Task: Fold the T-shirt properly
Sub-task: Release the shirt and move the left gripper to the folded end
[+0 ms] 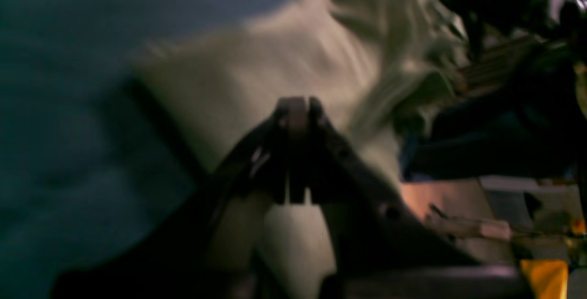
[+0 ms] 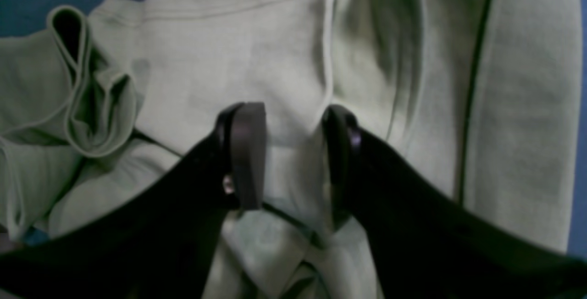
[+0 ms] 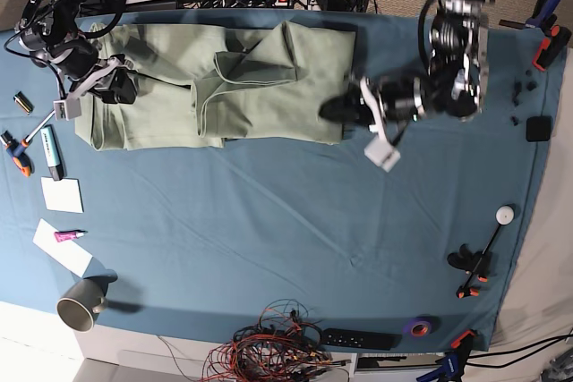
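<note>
Right gripper (image 2: 293,152) nearest you: jaws parted over the T-shirt (image 3: 224,87), which lies partly folded at the far edge of the table cloth (image 3: 269,239). Left gripper (image 1: 297,120) looks shut and empty above its hem; blurred. Risk: uneven pull drags the folds crooked.

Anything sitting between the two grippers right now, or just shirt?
Only the T-shirt. In the base view its folded green fabric spans the stretch from the right gripper at one end to the left gripper at the other; nothing else lies on it.
</note>
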Robot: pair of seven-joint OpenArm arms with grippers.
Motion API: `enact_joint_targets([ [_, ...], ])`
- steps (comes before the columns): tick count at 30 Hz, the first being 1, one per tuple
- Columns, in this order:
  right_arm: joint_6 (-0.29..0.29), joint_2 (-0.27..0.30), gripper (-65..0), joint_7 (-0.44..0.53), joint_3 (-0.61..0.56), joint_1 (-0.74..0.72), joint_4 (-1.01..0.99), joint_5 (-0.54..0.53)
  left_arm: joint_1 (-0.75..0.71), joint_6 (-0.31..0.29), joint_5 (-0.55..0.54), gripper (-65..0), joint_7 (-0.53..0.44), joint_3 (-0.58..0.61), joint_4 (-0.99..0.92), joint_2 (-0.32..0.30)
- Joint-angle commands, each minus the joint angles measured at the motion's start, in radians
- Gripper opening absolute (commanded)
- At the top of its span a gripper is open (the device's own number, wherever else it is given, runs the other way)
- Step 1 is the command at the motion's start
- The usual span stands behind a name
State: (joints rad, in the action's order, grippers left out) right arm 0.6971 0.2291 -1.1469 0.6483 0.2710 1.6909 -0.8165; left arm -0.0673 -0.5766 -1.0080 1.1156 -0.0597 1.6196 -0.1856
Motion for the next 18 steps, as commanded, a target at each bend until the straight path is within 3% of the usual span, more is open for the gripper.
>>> enact_joint_targets([
  [1,0.001,0.014,-42.3,0.026,0.008,-0.008,0.018,-0.019,-0.002,-0.017,-0.041,-65.0,-0.015,-0.002,0.031,0.006],
  [5,0.001,0.014,-42.3,0.027,0.008,-0.008,0.018,-0.019,-0.039,-0.027,-0.034,-65.0,-0.018,-0.002,0.039,0.023],
  [7,0.001,0.014,-42.3,0.034,0.008,-0.008,0.018,-0.019,-0.041,-0.023,0.028,-65.0,-0.061,-0.002,0.039,0.032],
  [11,0.001,0.014,-42.3,0.041,0.008,-0.008,0.018,-0.019,-0.041,0.032,0.155,-65.0,-0.134,0.001,0.038,0.041],
  [18,0.001,0.014,-42.3,0.05,0.008,-0.008,0.018,-0.019,-0.056,0.061,0.214,-65.0,-0.14,0.101,0.039,0.052],
])
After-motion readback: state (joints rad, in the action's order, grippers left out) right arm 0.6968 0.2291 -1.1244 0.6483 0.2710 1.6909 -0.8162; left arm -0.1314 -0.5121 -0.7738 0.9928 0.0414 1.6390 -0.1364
